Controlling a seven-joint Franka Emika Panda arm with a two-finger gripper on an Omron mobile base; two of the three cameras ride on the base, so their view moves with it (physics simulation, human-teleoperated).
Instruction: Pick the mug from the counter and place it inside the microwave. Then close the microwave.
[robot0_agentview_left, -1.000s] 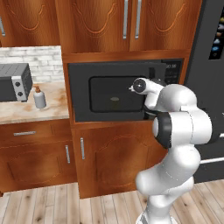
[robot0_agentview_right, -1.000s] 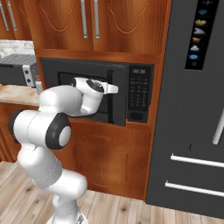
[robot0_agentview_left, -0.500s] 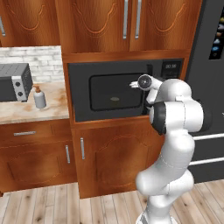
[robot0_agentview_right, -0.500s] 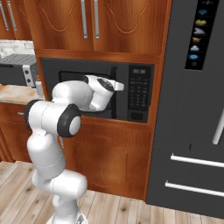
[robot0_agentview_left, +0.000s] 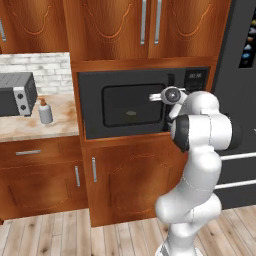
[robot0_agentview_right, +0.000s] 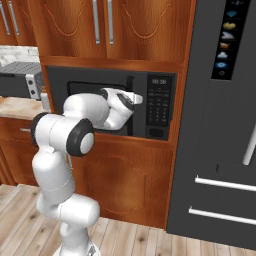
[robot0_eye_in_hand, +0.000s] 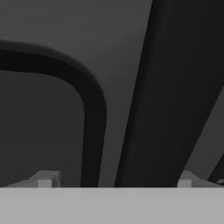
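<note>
The microwave is set into the reddish cabinet wall, and its dark window door is shut flat against the front. Through the window a dim pale shape shows; I cannot tell whether it is the mug. My gripper is up against the door's right side, next to the black bar handle and the keypad panel. In the hand view the gripper is open, its fingertips spread wide, with the handle running between them right in front of the camera.
To the left, the beige counter carries a grey toaster oven and a white soap bottle. A tall dark fridge stands right of the microwave. Cabinet doors are above and below; the floor is wood.
The hand has slid a little to the right along the door toward the handle, and the elbow has swung up closer to the microwave. The door was slightly ajar and is now shut.
</note>
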